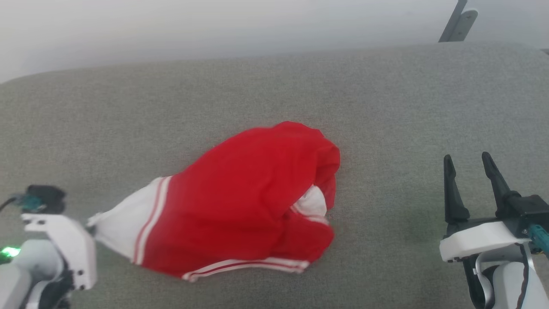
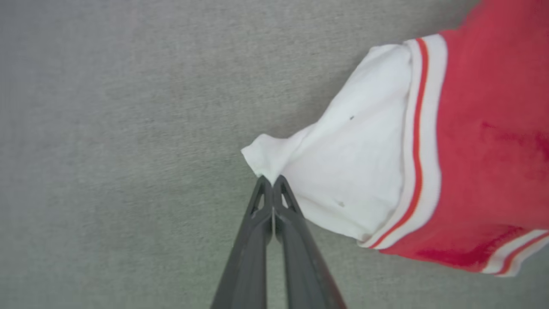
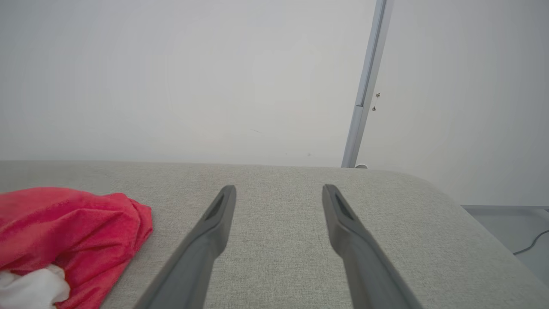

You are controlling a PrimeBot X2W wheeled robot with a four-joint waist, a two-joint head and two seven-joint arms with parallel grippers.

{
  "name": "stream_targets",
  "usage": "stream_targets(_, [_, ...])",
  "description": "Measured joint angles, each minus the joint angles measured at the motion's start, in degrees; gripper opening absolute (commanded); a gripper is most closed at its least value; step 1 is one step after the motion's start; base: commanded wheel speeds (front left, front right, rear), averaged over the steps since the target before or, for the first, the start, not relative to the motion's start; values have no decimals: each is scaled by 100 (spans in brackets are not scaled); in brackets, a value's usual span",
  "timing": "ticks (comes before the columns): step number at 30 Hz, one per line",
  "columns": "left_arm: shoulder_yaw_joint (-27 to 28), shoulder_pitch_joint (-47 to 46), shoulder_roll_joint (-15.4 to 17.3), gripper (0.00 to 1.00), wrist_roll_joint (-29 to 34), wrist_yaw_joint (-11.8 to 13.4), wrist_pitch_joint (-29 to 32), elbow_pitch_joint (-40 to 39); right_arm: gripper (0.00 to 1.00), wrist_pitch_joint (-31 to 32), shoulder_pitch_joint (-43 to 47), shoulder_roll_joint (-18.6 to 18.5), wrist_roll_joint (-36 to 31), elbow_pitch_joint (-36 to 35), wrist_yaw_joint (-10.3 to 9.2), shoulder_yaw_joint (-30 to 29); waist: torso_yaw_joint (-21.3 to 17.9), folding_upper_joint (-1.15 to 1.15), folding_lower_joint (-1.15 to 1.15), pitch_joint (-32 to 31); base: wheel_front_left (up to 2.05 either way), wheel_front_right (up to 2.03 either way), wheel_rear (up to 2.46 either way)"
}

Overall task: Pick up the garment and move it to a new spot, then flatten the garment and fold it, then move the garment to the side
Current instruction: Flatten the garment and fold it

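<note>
head view: the garment (image 1: 240,201) lies bunched mid grey cushion (image 1: 386,94), with room toward 12 and 3 o'clock; the right gripper (image 1: 468,161) stands open at 4 o'clock. left wrist view: the left gripper (image 2: 272,182) is clamped on just the sleeve tip (image 2: 262,155), which may slip when lifted. right wrist view: the cushion edge (image 3: 446,191) drops off at 3 o'clock.

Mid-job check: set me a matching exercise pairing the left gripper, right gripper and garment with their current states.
Things:
1. left gripper
2. right gripper
3. garment

States:
A. open, apart from the cloth
B. crumpled on the grey surface
C. fingers shut on the white sleeve tip

Pairs: 1-C, 2-A, 3-B
</note>
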Motion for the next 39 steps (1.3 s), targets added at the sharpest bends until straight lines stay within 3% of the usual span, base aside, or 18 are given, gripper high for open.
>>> stream_targets(8, [213,469,271,0,-42,310,-25,447,100,0,40,-8,15,67,0,78,-10,0,0,-82,0,0,0])
stream_targets(13, [271,507,25,0,-300,138,-210,951,100,0,40,-23,97,134,0,221,-70,0,0,-101,0,0,0])
stream_targets(14, [265,503,-16,7,-301,76,-272,1007,100,0,40,-36,104,143,0,240,-80,0,0,-107,0,0,0])
stream_targets(16, [263,439,-82,32,-315,-14,-358,1111,100,0,40,-76,157,154,0,298,-81,0,0,-126,0,0,0])
stream_targets(17, [250,409,-90,62,-309,-62,-410,1143,100,0,40,-97,177,162,0,339,-76,0,0,-136,0,0,0])
stream_targets(18, [252,339,-123,100,-310,-135,-500,1170,100,0,43,-147,204,186,0,434,-51,0,0,-163,0,0,0])
stream_targets(23, [261,255,-134,100,-301,-212,-644,1058,100,0,48,-336,389,325,0,904,76,0,0,-261,0,0,0])
stream_targets(28, [425,247,-159,100,-282,-194,-1085,625,100,1,44,-668,725,676,0,1751,267,0,0,-378,0,0,0])
stream_targets(39, [855,794,-602,100,104,-165,-3389,-268,100,995,-193,-1415,2284,994,1,3559,857,0,0,-637,0,0,0])
